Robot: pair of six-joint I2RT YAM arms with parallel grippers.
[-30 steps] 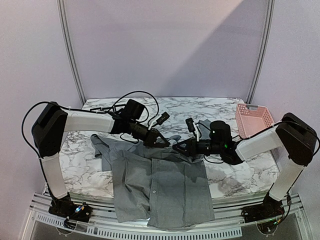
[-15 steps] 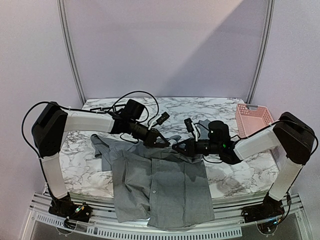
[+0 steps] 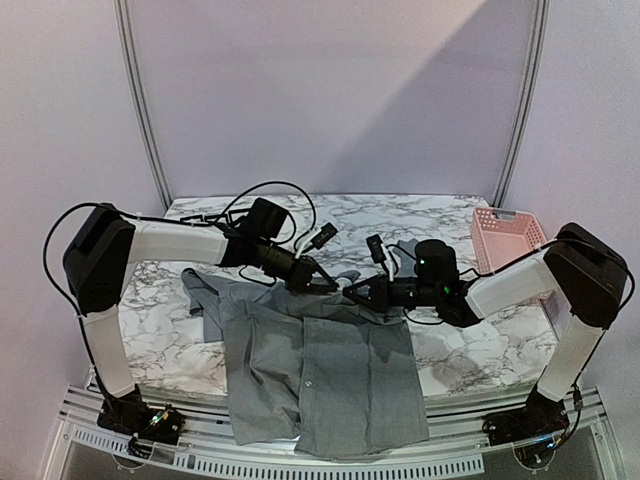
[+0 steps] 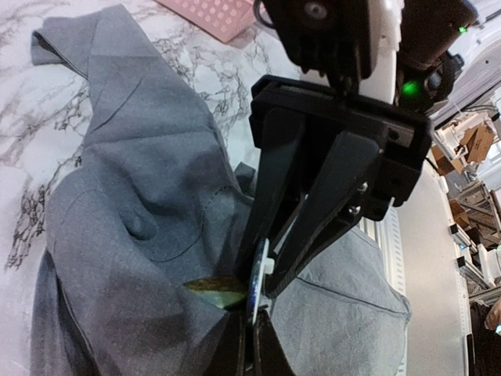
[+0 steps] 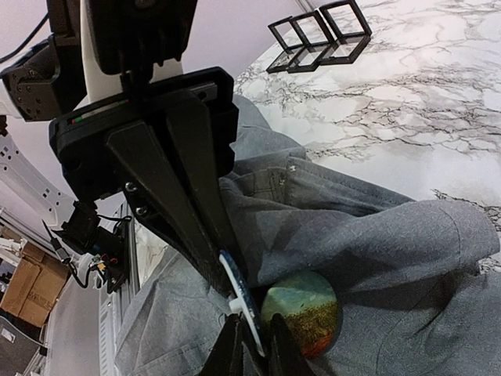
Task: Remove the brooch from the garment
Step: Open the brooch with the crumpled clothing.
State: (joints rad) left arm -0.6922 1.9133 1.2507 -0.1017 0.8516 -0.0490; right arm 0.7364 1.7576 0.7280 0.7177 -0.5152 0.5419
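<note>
tabletop (image 3: pixel 160 330): white marble pattern; carries all that follows.
grey collared shirt (image 3: pixel 330 370): front up, spread from the centre to 6 o'clock, hem hanging over the near edge. Bunched in raised folds at the upper part, by my judgement, so that both arms can reach the collar end.
brooch (image 5: pixel 301 309): round, with a green-and-orange picture face. It sits on the shirt by the collar, just past centre toward 12 o'clock, and a fold of cloth laps its upper edge.
blue-rimmed white piece (image 5: pixel 239 301): seen edge-on, touching the brooch; probably its fastening, not certain.
right hand (image 4: pixel 266 274): enters from 3 o'clock, fingers clamped on the blue-rimmed white piece, seemingly to draw it off.
left hand (image 5: pixel 221 270): enters from 9 o'clock, fingers drawn together at the same spot. Whether they nip cloth or fastening cannot be told; likely bracing.
pink basket (image 3: pixel 508 238): 2 o'clock, well apart; a likely drop place.
black frames (image 5: pixel 313 31): far edge, 11 o'clock.
change: the right hand has crept toward 9 o'clock since a second ago; left arm and shirt are unchanged.
</note>
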